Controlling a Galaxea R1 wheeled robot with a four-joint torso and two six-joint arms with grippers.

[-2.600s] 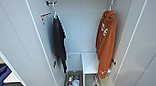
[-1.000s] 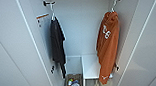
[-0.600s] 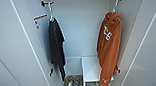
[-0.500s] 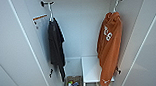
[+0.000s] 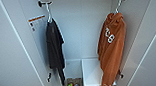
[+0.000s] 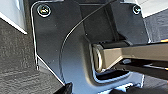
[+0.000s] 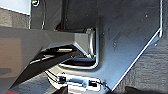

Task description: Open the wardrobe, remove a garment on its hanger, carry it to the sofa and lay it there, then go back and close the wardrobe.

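Dark wood-grain floor shows under both wrist cameras; you cannot tell from either view how the grippers stand, wide or narrow. Ahead of you the wardrobe (image 5: 17, 60) is open, doors swung to either side. Low inside: a white shelf box (image 5: 91, 70) and a small bin of mixed items (image 5: 73, 84). Higher up, the dark T-shirt (image 5: 54, 46) hangs on the left peg. The garment (image 5: 111, 49), orange with white letters, hangs on the right peg by the hanger (image 5: 118, 5). Risk, as judged: lift too shallow and the hook snags the peg; pull by cloth alone and the top slides off.
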